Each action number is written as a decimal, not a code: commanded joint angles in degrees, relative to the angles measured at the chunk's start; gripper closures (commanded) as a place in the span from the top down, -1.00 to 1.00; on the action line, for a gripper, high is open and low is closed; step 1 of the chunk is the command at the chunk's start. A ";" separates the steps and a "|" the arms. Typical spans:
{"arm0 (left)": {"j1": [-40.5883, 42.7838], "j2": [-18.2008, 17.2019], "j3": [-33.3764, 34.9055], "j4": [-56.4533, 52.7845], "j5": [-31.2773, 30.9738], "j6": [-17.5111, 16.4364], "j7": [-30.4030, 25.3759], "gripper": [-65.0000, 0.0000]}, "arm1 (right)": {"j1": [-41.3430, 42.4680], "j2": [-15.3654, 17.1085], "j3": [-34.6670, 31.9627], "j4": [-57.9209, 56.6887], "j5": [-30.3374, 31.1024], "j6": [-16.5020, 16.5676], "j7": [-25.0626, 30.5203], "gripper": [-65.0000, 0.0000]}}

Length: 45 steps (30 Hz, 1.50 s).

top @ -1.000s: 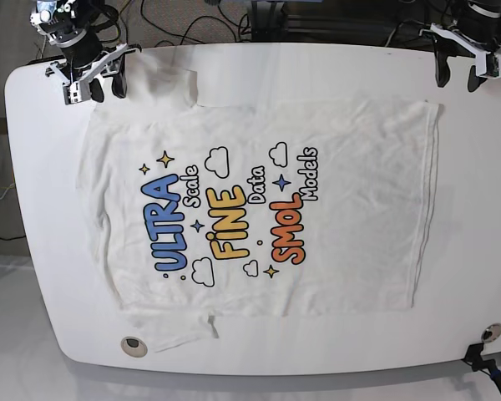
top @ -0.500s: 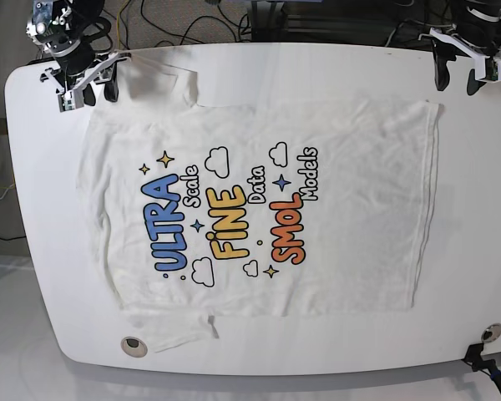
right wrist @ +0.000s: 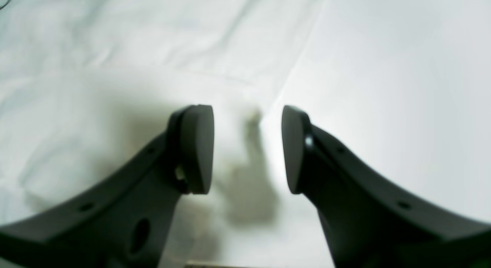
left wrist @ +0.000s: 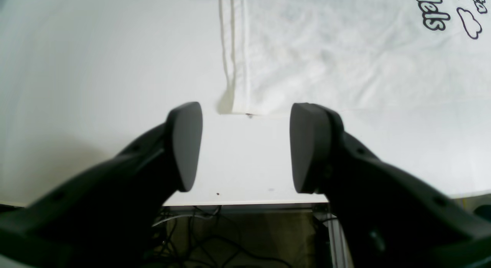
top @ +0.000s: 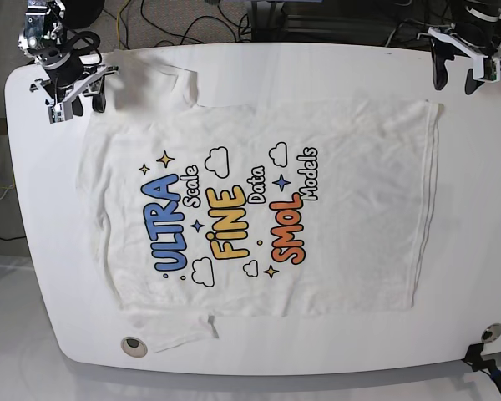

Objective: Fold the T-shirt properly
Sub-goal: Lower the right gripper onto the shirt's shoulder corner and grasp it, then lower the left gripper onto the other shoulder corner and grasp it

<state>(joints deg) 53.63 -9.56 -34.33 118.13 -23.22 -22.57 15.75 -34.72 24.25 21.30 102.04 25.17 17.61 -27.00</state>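
the t-shirt (top: pixel 259 209) is spread print-up — left gripper (top: pixel 453 77) held agape just off its hem corner, right gripper (top: pixel 73 98) parted, nothing grasped, over the sleeve

Base view: overhead cam, looking straight down; most of table (top: pixel 484 209) and whole T-shirt (top: pixel 259 209) in frame, far. Left wrist view: cam behind left gripper (left wrist: pixel 245 145), close, facing fwd/down over the table's (left wrist: pixel 96 68) edge; sees the T-shirt (left wrist: pixel 326 60) hem corner, also seen at base view's upper right. Right wrist view: cam behind right gripper (right wrist: pixel 247 149), v. close, blurred; cloth beneath matches base view's upper left, near right gripper (top: pixel 73 100).
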 commanded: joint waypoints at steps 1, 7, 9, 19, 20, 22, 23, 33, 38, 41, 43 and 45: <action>0.77 -0.21 -0.34 0.88 -0.63 0.09 -1.29 0.02 | 0.18 0.04 -0.11 -1.03 -0.20 -0.08 1.20 -0.13; 0.24 -0.23 -0.82 0.86 -0.68 0.42 -1.65 0.03 | 2.91 -0.22 -0.39 -5.28 -0.17 2.41 -1.57 -0.14; 0.22 -0.18 -0.86 0.84 -0.83 0.40 -1.81 0.03 | 3.99 -0.25 -0.93 -6.05 -0.28 2.98 -1.91 -0.15; -0.19 -0.09 -0.99 0.62 -0.75 0.55 -1.64 0.04 | 7.40 -2.40 -2.83 -5.42 -0.21 2.62 -2.89 -0.14; -0.12 -0.16 -1.04 0.77 -0.78 0.67 -1.89 0.04 | 7.73 -2.95 -3.08 -5.46 -0.28 2.80 -3.09 -0.14; -0.08 -0.20 -1.18 0.76 -0.88 0.61 -1.69 0.04 | 8.24 -3.83 -3.58 -5.22 -0.04 3.50 -2.98 -0.15; -0.11 -0.28 -1.13 0.89 -0.90 0.66 -1.88 0.04 | 8.58 -4.13 -3.90 -5.26 -0.03 4.10 -3.13 -0.16; 0.01 -0.18 -1.08 0.78 -0.94 0.69 -1.12 0.05 | 8.09 -4.12 -6.21 -5.11 0.19 7.77 -2.95 -1.00; -6.31 -0.35 -0.85 -7.89 -2.99 -4.74 2.33 0.08 | 8.05 -4.45 -6.41 -5.04 -1.11 10.15 -5.01 -1.00; -9.62 -0.45 -0.91 -13.41 -3.96 -6.29 6.22 0.10 | 8.05 -4.49 -6.40 -4.87 -1.26 10.26 -5.40 -1.00; -11.49 -0.50 -0.98 -16.66 -4.38 -6.91 8.93 0.12 | 8.08 -4.45 -6.45 -4.67 -1.40 10.13 -5.80 -1.00; -13.42 -0.64 -1.11 -19.38 -5.19 -7.31 11.11 0.13 | 8.14 -4.43 -6.48 -4.71 -1.63 9.84 -6.46 -1.00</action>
<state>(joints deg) 40.69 -9.37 -34.83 99.42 -26.92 -29.39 27.31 -26.48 19.07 14.61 96.57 24.23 27.51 -31.86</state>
